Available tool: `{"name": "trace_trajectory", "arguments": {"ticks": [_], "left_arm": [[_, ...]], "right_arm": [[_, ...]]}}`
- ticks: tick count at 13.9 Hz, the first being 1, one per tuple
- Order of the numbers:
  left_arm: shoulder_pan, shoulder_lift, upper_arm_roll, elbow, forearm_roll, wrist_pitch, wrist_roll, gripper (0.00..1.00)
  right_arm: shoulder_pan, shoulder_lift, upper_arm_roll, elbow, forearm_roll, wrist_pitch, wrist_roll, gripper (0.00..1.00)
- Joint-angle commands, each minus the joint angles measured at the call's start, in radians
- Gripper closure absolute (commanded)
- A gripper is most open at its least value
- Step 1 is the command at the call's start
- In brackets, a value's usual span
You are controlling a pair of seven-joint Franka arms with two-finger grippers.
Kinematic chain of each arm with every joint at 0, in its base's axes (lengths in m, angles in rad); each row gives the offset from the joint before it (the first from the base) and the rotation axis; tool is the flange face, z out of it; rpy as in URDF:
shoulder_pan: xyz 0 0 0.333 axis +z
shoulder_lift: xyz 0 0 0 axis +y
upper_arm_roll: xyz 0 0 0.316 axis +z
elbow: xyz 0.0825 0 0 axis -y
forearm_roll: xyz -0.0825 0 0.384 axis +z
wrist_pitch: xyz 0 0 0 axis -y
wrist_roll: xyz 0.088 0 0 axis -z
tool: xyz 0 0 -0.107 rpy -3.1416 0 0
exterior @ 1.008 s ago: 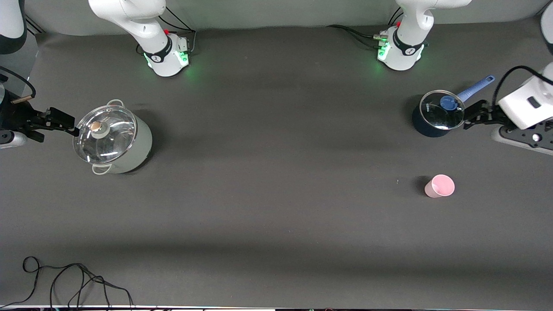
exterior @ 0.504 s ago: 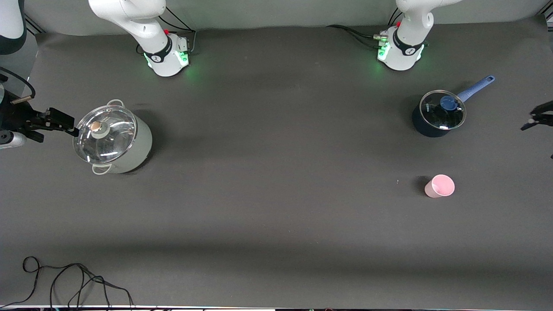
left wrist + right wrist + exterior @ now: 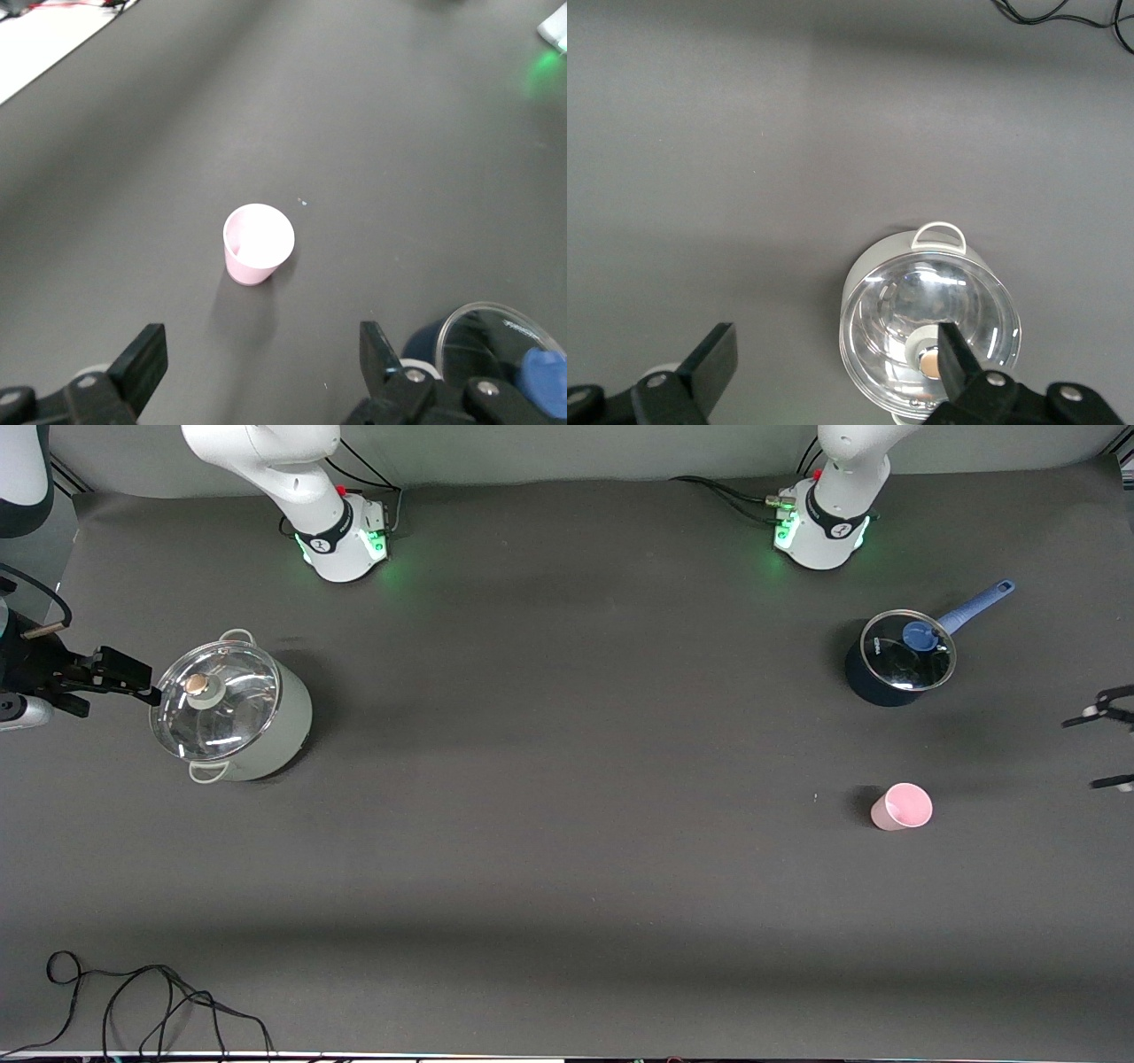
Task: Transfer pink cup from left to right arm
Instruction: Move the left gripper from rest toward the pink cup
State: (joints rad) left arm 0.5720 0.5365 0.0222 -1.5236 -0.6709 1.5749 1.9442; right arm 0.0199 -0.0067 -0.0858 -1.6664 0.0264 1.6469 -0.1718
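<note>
Front: pink cup (image 3: pixel 902 807) upright on the surface (image 3: pixel 567 850) at the left arm's end, nearer the camera than the blue saucepan (image 3: pixel 897 659). Left gripper (image 3: pixel 1099 749) at frame edge, jaws wide, empty. Right gripper (image 3: pixel 113 675) beside the grey pot (image 3: pixel 232 713).

Left wrist: cup (image 3: pixel 257 243) ahead of spread jaws.

Right wrist: jaws wide, empty, over the pot (image 3: pixel 930 333).

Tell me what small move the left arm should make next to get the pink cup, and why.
Probably ease the left pincer down toward the pink cup until its open fingers straddle it. The cup stands upright and untouched on the table, nearer the front camera than the blue saucepan, and the pincer holds nothing. The right pincer waits open beside the lidded grey pot.
</note>
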Motion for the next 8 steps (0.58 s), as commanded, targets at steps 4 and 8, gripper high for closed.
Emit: {"name": "trace_trajectory", "arguments": {"ticks": [4,8], "left_arm": [[0.04,0.292,-0.018,0.1,-0.191,-0.133,0.303,0.04],[0.035,0.367,-0.018,0.103,-0.251,-0.124,0.397,0.03]], "right_arm": [[0.008,-0.003,-0.005,-0.004,-0.003,0.01,0.02,0.0],[0.008,-0.003,-0.005,-0.004,-0.003,0.01,0.02,0.0]]}}
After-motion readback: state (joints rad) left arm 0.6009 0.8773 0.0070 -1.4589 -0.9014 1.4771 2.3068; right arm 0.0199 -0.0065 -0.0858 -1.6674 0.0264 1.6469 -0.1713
